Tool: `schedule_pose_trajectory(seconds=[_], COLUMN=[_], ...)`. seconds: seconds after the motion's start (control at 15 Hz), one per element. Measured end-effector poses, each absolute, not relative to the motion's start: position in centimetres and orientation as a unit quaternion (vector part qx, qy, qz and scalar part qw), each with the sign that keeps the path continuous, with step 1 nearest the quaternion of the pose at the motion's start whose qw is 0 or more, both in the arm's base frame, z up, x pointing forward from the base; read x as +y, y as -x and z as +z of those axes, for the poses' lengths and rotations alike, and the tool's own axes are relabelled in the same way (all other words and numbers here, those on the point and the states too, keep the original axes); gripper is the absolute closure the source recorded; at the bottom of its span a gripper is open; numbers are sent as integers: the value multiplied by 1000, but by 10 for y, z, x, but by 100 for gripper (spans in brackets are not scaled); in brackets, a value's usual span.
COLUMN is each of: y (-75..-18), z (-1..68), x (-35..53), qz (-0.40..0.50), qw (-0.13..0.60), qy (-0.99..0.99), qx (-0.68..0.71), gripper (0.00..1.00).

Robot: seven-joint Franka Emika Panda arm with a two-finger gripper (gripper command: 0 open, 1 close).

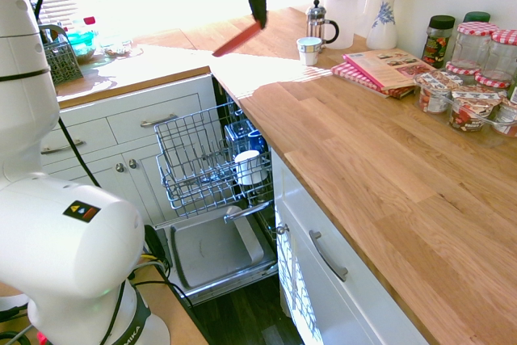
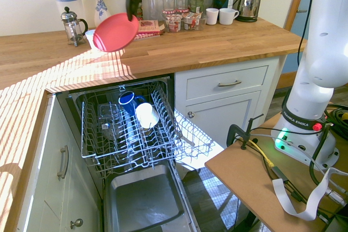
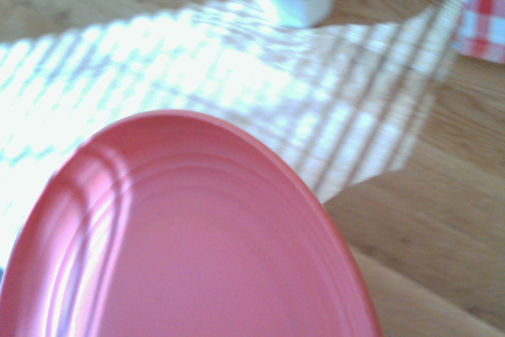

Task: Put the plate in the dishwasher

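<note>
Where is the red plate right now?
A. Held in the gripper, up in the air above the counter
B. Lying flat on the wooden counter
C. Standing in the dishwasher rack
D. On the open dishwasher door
A: the gripper is shut on the rim of the plate, which hangs tilted above the counter, clear of the dishwasher.

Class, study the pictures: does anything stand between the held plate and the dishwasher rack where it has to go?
Nothing visible blocks the way down. The plate hangs over the counter; the dishwasher rack is pulled out, holding a blue mug and white cup, with free slots beside them.
</note>
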State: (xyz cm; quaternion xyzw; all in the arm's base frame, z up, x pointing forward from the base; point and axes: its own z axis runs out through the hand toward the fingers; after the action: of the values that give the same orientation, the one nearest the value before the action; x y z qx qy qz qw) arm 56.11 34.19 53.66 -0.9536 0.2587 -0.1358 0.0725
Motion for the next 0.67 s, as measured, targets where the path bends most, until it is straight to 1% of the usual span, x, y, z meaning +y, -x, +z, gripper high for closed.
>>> schedule_pose_trajectory(seconds=[0.13,0.27,0.4,0.53,0.67], y=[-493,-439,-442,-455,-449], z=[539,500,454,428,404], x=[456,527,534,518,513], qz=[-175,-208,-238,-269,-300], qw=[30,-16,-70,-119,-161], qy=[960,964,961,951,939], qx=[218,164,125,94,56], gripper=[100,100,100,100,100])
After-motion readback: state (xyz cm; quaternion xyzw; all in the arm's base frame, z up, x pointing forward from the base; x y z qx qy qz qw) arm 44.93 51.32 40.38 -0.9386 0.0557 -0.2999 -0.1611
